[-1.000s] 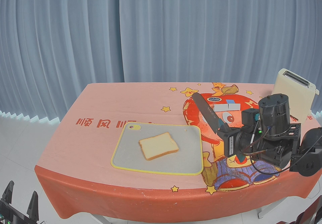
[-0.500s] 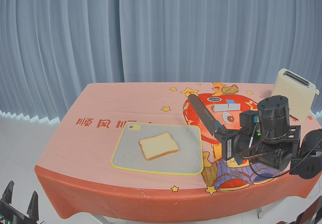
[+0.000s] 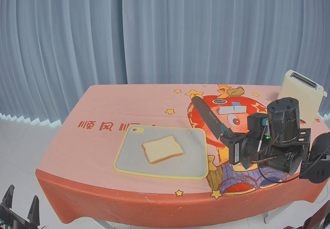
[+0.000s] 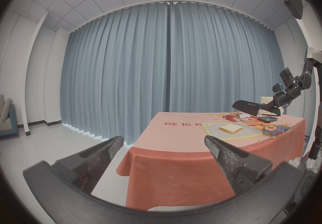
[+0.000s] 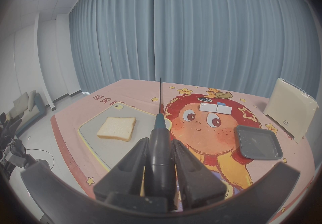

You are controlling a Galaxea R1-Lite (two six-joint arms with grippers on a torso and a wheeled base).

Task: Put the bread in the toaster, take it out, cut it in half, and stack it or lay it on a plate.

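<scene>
A slice of bread (image 3: 162, 149) lies flat on the grey, yellow-rimmed cutting board (image 3: 130, 162) at the table's front middle. My right gripper (image 3: 231, 138) is shut on the teal handle of a dark-bladed knife (image 3: 206, 116). It holds the knife in the air to the right of the board, with the blade pointing up and away to the left. In the right wrist view the knife (image 5: 160, 124) sits between the fingers (image 5: 189, 167), edge down, with the bread (image 5: 117, 128) ahead. The cream toaster (image 3: 302, 95) stands at the far right. My left gripper (image 4: 163, 142) is open, low, off the table's left front corner.
A dark square plate (image 5: 258, 142) lies on the tablecloth between the board and the toaster (image 5: 290, 108). Two small white blocks (image 3: 233, 109) sit further back on the cloth. The table's far left part holds only printed lettering.
The knife's tip has swung slightly left, and the right wrist has shifted a little right and down. The bread, board and left gripper have not moved.
</scene>
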